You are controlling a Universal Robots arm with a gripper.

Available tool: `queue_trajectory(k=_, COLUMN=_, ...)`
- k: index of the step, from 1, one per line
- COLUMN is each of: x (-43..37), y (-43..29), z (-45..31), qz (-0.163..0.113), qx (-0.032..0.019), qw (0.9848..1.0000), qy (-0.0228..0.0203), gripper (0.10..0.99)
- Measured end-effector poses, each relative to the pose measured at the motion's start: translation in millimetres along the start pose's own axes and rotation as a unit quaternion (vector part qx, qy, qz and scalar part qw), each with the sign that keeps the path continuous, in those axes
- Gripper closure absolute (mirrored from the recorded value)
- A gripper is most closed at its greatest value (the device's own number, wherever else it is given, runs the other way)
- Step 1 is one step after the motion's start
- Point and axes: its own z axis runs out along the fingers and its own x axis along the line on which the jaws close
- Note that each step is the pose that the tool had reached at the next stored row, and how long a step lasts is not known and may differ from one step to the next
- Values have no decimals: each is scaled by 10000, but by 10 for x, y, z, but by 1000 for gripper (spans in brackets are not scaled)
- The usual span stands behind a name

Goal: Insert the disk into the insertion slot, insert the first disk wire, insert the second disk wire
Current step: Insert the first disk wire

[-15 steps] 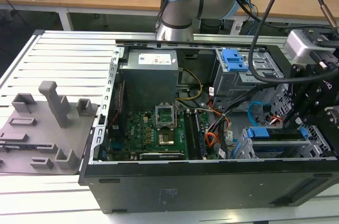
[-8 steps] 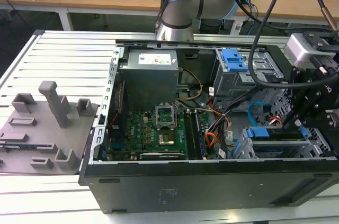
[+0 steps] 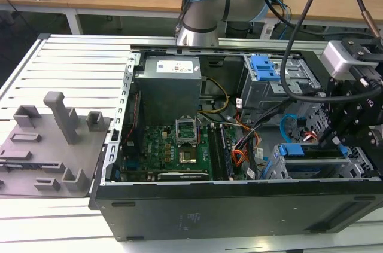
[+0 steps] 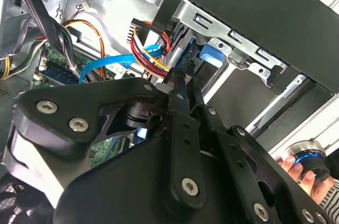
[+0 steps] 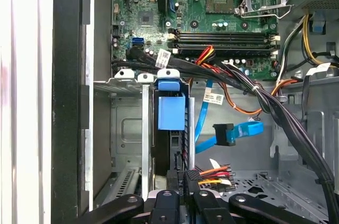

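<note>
i see the robot's claw [image 3: 331, 140] down inside the open computer case [image 3: 239, 205], near the corner on the exterior view's right. in both wrist views the claw [image 5: 184, 177] [image 4: 183, 78] is squeezed almost all the way closed. it pinches the black plug at the end of the first disk wire [image 5: 212, 172] [image 4: 151, 49], a bunch of red, yellow, orange and black strands. the plug sits right at the back edge of the disk.

the disk [image 5: 171, 112] [image 3: 293, 150] is already in the insertion slot [image 5: 127, 128] [image 3: 272, 169], the grey metal box. its bright blue holder sticks up at the end by the green board [image 5: 212, 1]. in the second wrist view a bit of that blue holder [image 4: 212, 54] peeks out past the claw tips.

the second disk wire [image 5: 233, 133] [image 4: 106, 66] is the flat light-blue one. it hangs loose above the case floor just beside the slot, and its small dark plug touches nothing. in the exterior view it loops up behind the slot [image 3: 285, 124].

a person's hand [image 4: 296, 168] shows outside the case, holding 1 round thing with a blue ring.
</note>
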Motion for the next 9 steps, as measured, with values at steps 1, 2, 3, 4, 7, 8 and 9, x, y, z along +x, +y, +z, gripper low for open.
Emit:
queue_trajectory(k=1, x=0, y=-5, z=8, qz=-1, qx=-2, qw=10000, qy=0, gripper=918)
queue_trajectory(k=2, x=0, y=-18, z=19, qz=-1, qx=-6, qw=10000, qy=-1, gripper=918)
queue_trajectory(k=3, x=1, y=-31, z=28, qz=-1, qx=-9, qw=10000, qy=0, gripper=918)
queue_trajectory(k=4, x=0, y=-34, z=33, qz=0, qx=-10, qw=10000, qy=0, gripper=918)
queue_trajectory(k=7, x=0, y=-35, z=35, qz=-1, qx=-11, qw=10000, qy=-1, gripper=918)
queue_trajectory(k=8, x=0, y=-35, z=36, qz=-1, qx=-11, qw=10000, qy=-3, gripper=918)
queue_trajectory(k=9, x=1, y=-35, z=41, qz=-1, qx=-12, qw=10000, qy=-7, gripper=906)
